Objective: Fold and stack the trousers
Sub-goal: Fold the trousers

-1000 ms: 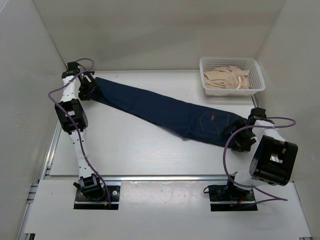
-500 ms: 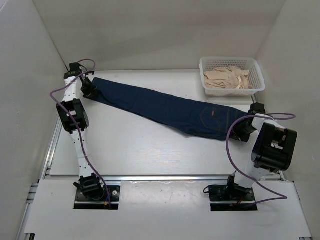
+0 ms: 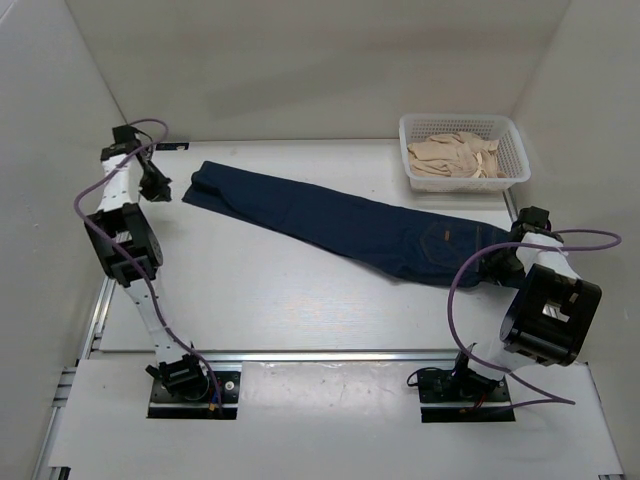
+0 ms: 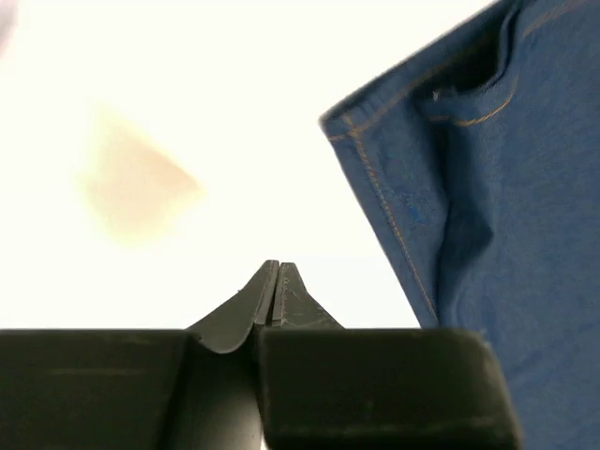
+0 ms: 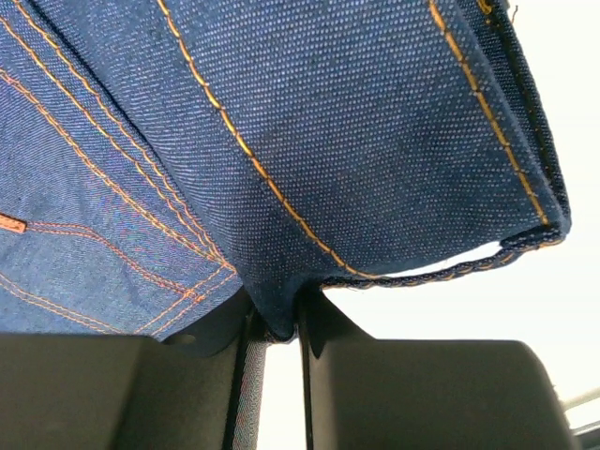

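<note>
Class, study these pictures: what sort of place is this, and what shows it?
Probably a robot lab test cell: white walls box in the table, the left arm and right arm are bolted at its near edge, and trousers lie stretched out for handling.

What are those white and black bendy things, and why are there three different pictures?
They are robot arms: a left arm and a right arm, bolted to a table. One picture looks down from above. The other two come from little cameras on each wrist. Long blue jeans lie across the table, and a white basket holds beige cloth. The right claw pinches the jeans' waist end. The left claw is shut and empty, beside the leg end.
</note>
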